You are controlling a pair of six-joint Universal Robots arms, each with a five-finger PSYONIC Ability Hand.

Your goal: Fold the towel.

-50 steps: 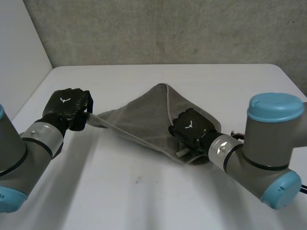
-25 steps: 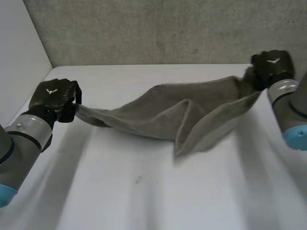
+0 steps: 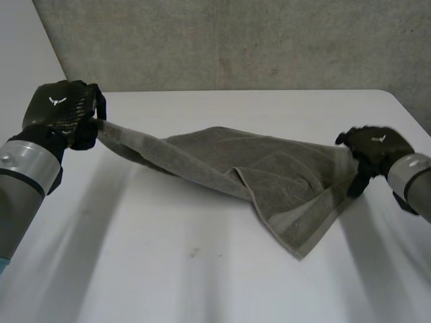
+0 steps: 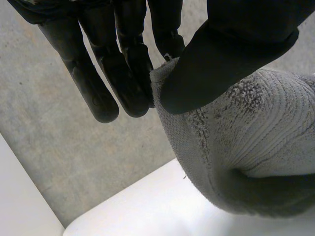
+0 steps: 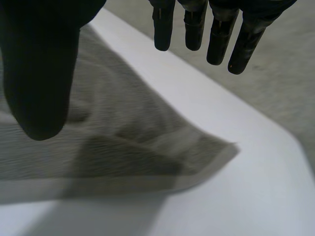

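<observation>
Now I am pinching the towel (image 3: 283,175) by a corner in my left hand (image 3: 60,111), its length stretching across the desk (image 3: 168,269) toward my open right hand (image 3: 374,145).

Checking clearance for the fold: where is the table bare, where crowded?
Bare: the table in front of the towel, and the far strip between towel and wall. Crowded: the middle, where the towel spans from the left hand, pinching a raised corner, to the open right hand.
</observation>
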